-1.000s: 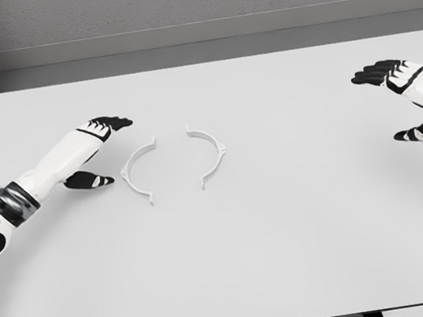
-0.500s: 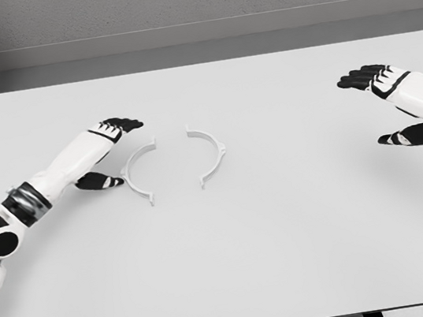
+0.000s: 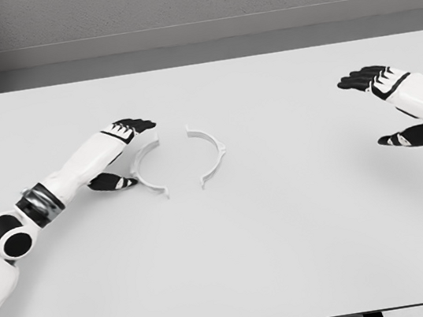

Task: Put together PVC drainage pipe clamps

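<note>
- Left hand (image 3: 121, 152) now further in than a second ago, fingers (image 3: 136, 125) spread over the far end of the left clamp half (image 3: 150, 174), thumb low by its outer curve; touching it or just beside it, hard to tell which.
- Left clamp half shoved toward the right clamp half (image 3: 209, 153) since half a second ago: near ends closer together, gap across the middle narrower.
- Not gripped, only nudged along the surface (image 3: 287, 235); no pinch visible.
- Right clamp half unmoved, lying flat, open side facing left toward its mate.
- Right hand (image 3: 394, 103) well apart near the right edge, fingers spread and thumb held away, holding nothing; unchanged over the last half second.
- Judged from this: closing step begun, halves not yet meeting, flanges still apart at both ends.
- Nothing else lying on the surface between the halves; grey wall behind, no obstacle in the path.
- Likely snags: pushed half turning as it slides, so the tabs could miss each other; right half free to skate away on contact with nothing bracing it.
</note>
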You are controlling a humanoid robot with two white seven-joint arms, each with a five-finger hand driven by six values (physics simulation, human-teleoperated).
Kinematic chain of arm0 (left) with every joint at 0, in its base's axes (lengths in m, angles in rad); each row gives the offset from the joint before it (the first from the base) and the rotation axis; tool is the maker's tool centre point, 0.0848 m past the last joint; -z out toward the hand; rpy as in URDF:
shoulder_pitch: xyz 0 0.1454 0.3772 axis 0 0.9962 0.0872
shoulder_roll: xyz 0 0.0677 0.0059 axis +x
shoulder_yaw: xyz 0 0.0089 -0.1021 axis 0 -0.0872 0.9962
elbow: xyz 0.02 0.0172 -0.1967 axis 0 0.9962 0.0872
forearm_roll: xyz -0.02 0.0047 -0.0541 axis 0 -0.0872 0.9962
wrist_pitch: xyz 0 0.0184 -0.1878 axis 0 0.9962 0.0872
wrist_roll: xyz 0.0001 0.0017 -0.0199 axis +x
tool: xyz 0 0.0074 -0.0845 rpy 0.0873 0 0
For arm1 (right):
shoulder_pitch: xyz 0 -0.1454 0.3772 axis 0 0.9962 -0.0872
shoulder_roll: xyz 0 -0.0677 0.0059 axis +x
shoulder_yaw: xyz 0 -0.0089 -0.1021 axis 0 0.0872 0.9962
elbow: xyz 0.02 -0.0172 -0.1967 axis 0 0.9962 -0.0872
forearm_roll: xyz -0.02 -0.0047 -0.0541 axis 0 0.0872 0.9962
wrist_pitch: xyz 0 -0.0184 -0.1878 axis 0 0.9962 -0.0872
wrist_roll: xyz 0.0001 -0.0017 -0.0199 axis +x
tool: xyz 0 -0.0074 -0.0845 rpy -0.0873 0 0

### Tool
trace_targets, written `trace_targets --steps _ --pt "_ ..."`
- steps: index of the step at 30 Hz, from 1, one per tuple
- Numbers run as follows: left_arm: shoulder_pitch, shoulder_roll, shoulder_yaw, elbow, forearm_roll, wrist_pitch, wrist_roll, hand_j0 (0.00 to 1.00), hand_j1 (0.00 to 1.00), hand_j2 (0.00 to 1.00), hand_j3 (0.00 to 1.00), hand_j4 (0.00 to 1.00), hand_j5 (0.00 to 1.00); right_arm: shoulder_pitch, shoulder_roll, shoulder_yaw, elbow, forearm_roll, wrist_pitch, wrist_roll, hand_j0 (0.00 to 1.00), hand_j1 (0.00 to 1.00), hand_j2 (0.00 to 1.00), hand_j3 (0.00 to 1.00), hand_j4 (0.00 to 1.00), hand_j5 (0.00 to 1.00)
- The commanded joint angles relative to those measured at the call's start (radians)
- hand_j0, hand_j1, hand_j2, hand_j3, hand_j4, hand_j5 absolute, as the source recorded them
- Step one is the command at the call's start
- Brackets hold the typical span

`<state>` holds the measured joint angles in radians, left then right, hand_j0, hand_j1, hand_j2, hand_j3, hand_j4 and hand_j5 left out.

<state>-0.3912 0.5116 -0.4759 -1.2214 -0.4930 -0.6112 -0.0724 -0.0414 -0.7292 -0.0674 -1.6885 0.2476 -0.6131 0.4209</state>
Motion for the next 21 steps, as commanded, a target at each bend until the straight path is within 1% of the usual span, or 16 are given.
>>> trace_targets --steps 1,13,21 --pt "0.0 -0.013 0.002 -0.003 0.007 0.0 0.0 1.0 1.0 1.0 1.0 1.0 1.0 0.002 -0.001 0.0 0.001 -0.008 0.002 -0.001 1.0 1.0 1.0 1.0 1.0 1.0" --pt "0.003 -0.027 0.003 -0.012 0.01 0.0 0.002 1.0 1.0 1.0 1.0 1.0 1.0 0.002 -0.001 0.0 0.001 -0.008 0.002 -0.001 1.0 1.0 1.0 1.0 1.0 1.0" --pt "-0.005 0.01 0.008 -0.007 0.021 0.0 0.002 1.0 1.0 1.0 1.0 1.0 1.0 0.002 -0.001 -0.002 0.001 -0.008 0.002 -0.001 1.0 1.0 1.0 1.0 1.0 1.0"
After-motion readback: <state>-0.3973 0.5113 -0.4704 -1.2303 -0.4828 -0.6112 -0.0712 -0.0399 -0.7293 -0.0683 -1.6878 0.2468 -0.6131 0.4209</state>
